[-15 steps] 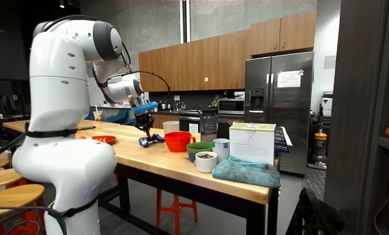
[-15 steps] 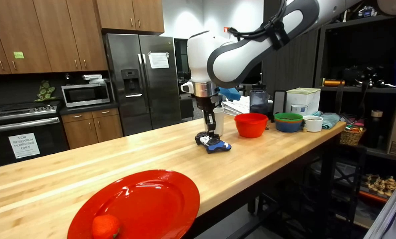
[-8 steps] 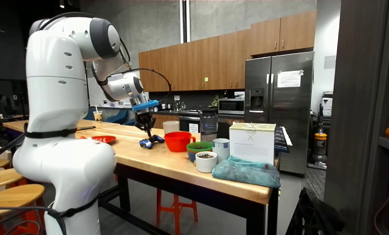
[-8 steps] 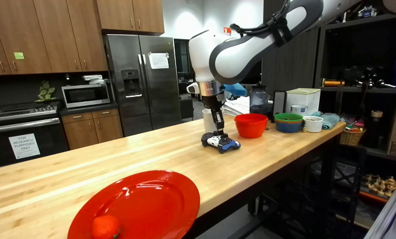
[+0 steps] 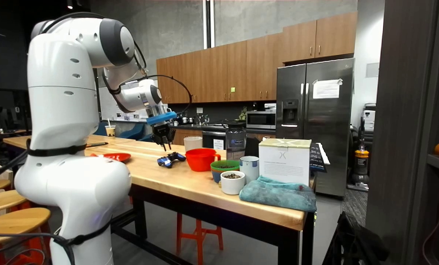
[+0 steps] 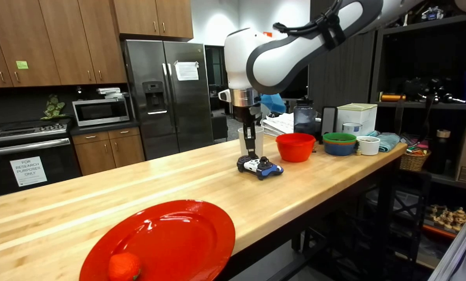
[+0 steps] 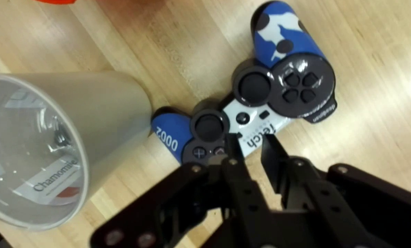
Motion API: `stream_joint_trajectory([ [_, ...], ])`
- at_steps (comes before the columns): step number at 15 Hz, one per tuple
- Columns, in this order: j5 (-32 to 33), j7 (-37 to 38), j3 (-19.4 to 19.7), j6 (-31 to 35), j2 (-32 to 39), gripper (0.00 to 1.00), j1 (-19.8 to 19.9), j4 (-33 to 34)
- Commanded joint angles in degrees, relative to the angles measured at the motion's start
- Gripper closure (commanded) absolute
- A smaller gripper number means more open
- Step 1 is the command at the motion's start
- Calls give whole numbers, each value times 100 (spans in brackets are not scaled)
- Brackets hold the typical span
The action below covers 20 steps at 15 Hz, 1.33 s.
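Note:
A game controller with blue camouflage grips and a white middle (image 7: 257, 125) lies on the wooden table; it shows in both exterior views (image 5: 170, 159) (image 6: 265, 170). My gripper (image 7: 250, 136) is just above it, fingers parted with a gap and nothing between them. The fingertips also show in an exterior view (image 5: 167, 149). In the wrist view one finger covers part of the controller's button side. A tall pale cup (image 7: 119, 106) stands beside the controller's "0002" grip; I cannot tell whether they touch. A paper marked "Chamomile" shows in the cup.
A red handled cup (image 5: 201, 161) stands close to the controller. Beyond are stacked bowls (image 5: 225, 166), a white ramekin (image 5: 232, 186), a mug (image 5: 249, 168), a bottle (image 5: 236, 143), a white box (image 5: 285, 165) and a teal cloth (image 5: 278, 195). A red plate (image 6: 190, 238) bears a red strawberry-like object (image 6: 124, 267).
The controller shifted slightly toward the red cup with my gripper on it, then stayed still over the last half second. My fingers have parted, let go of it and risen a little.

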<state>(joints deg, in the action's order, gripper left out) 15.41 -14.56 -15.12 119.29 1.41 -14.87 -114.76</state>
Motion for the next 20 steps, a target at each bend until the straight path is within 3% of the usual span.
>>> stream_joint_trajectory([
  [1, -230, 561, 22, 362, -139, 44, 10, 25],
  [3, -317, 688, 15, 523, -141, 30, 3, 52],
  [4, -208, 542, 4, 402, -32, 48, -10, 82],
  [7, -245, 633, 3, 470, -32, 30, -12, 112],
  [19, -248, 661, 3, 487, -32, 30, -12, 112],
  [20, -254, 642, 2, 486, -29, 7, -13, 115],
])
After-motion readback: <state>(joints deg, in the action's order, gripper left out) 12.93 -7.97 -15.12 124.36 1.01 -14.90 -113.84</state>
